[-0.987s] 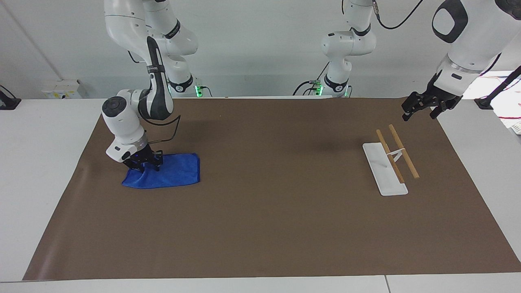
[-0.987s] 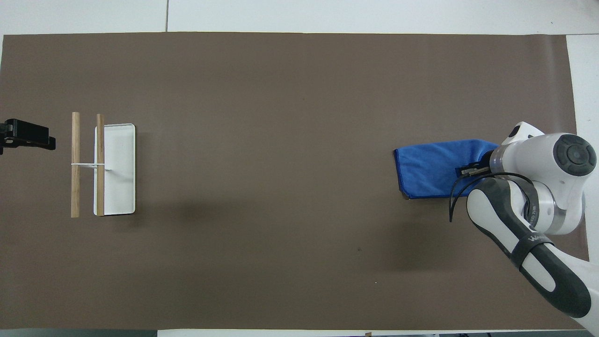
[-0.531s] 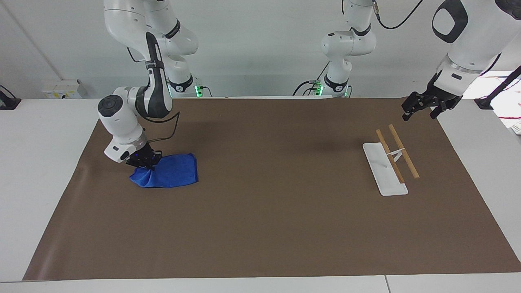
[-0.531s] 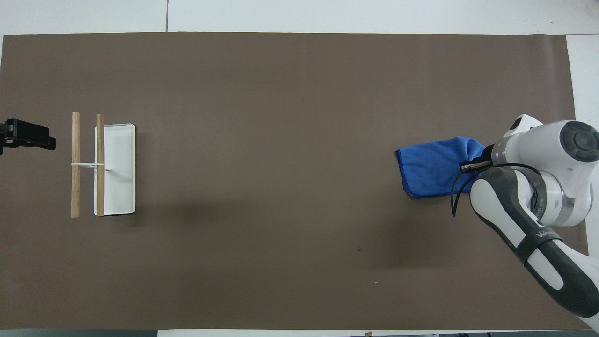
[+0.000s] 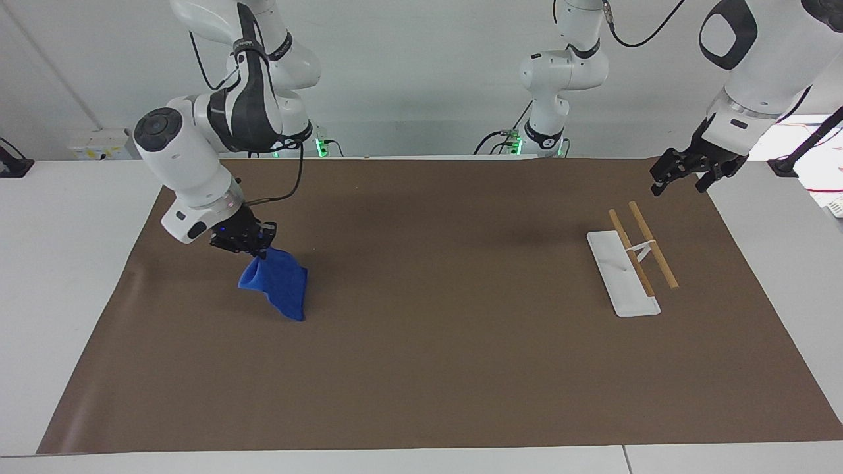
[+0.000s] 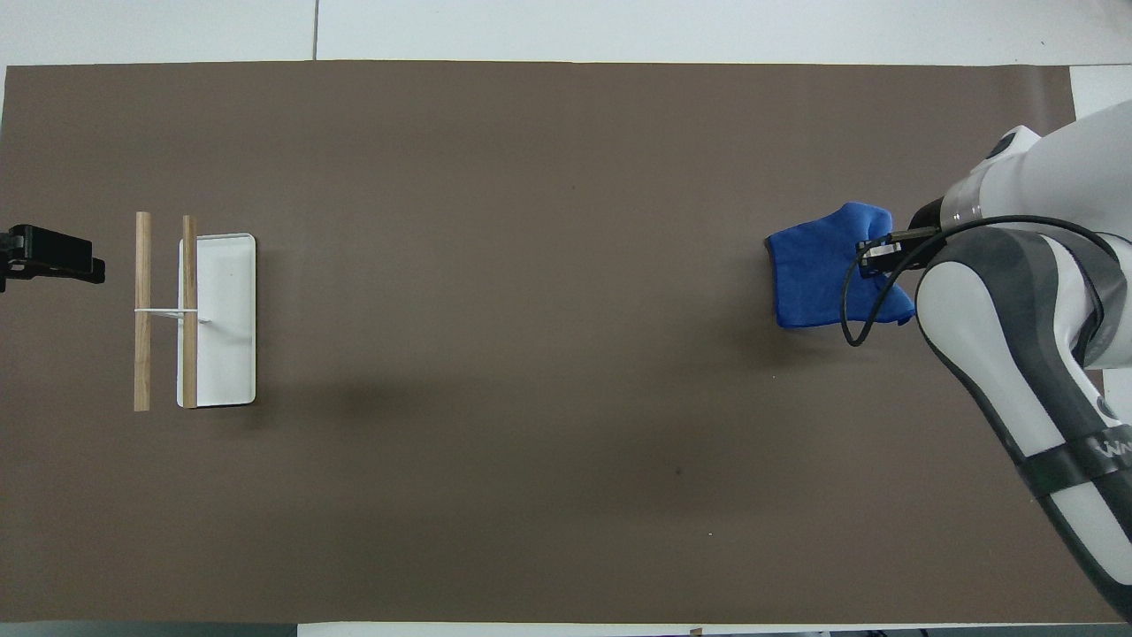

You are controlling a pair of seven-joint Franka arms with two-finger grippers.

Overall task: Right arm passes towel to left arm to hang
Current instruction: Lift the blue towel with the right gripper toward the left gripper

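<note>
My right gripper (image 5: pixel 253 247) is shut on one edge of the bright blue towel (image 5: pixel 280 283) and holds it up over the brown mat at the right arm's end of the table. The towel hangs bunched below the fingers; I cannot tell whether its lowest corner touches the mat. In the overhead view the towel (image 6: pixel 818 274) shows beside the right gripper (image 6: pixel 875 257), partly under the arm. My left gripper (image 5: pixel 681 176) is open and empty, raised over the mat's edge at the left arm's end, and it waits there; it also shows in the overhead view (image 6: pixel 53 257).
A towel rack with a white base (image 5: pixel 622 273) and two wooden bars (image 5: pixel 652 243) stands at the left arm's end of the table, close to the left gripper. In the overhead view the base (image 6: pixel 221 336) lies beside the bars (image 6: pixel 141 310). A brown mat (image 5: pixel 448 342) covers the table.
My right gripper has risen with the towel's edge in it. The towel went from lying flat on the mat to hanging bunched. The left arm has not moved.
</note>
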